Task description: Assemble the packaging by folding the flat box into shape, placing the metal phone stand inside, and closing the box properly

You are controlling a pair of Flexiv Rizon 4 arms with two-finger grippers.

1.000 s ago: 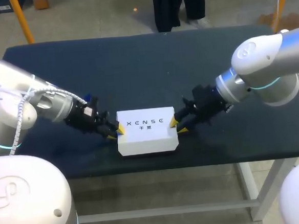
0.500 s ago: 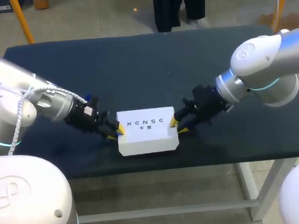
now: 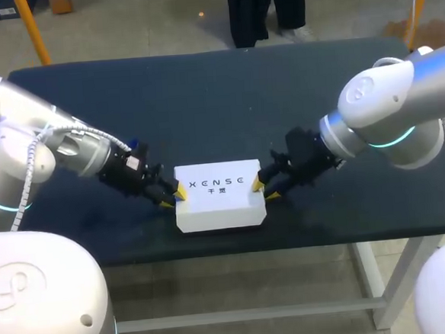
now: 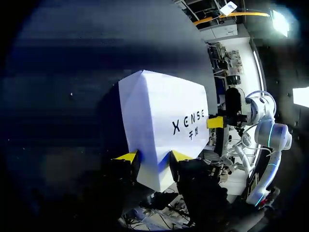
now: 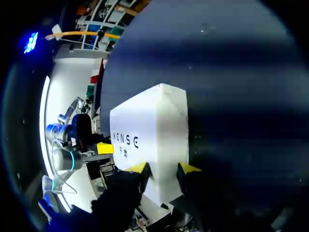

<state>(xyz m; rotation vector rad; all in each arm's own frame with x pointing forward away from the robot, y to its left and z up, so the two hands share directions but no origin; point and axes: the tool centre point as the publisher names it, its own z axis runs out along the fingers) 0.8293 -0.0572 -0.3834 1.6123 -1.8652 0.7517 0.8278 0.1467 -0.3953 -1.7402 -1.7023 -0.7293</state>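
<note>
Sitting at the table's (image 3: 202,99) 6 o'clock, near the front edge: white box (image 3: 219,205), lid down. Left gripper (image 3: 173,197) is at its 9, right gripper (image 3: 264,189) at its 3, each part-spread and pinching an end edge. Probably light, thin card that dents and slides, so hold the ends gently. Dark print across the lid.

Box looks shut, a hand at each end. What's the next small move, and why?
The box looks closed: printed lid flat, no flap showing open, left hand at one end, right hand at the other. Probably ease both hands straight back off it, to check it stays shut.
</note>
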